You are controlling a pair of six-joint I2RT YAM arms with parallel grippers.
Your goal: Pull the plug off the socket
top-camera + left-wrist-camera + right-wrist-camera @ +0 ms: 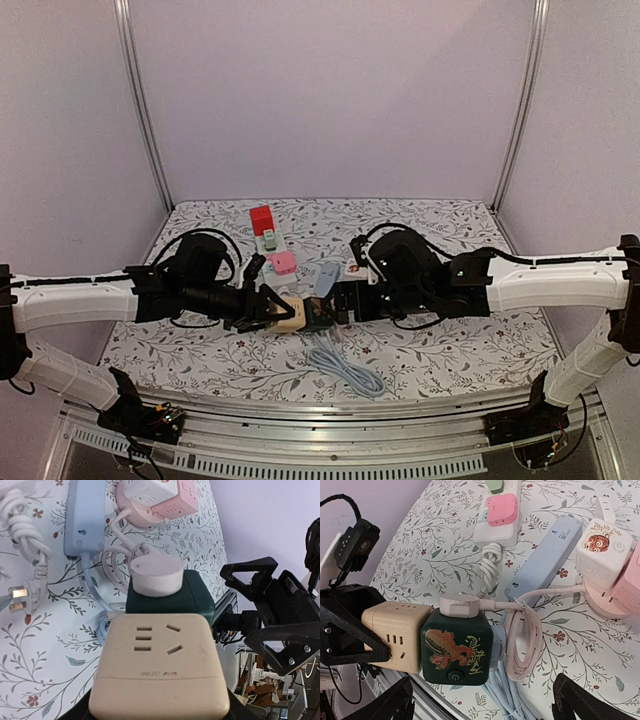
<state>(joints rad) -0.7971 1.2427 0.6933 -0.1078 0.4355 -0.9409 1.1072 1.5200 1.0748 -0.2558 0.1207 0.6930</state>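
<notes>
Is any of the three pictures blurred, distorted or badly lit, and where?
Top external: even light, no glare, but the lens bows the frame posts. Left wrist: the beige socket cube is sharp, the clutter at lower right is blurred. Right wrist: the green cube is clear; the right end effector shows as dark shapes at the bottom.

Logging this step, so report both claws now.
Left claw: closed on the beige socket cube.
Right claw: open, holding nothing.
</notes>
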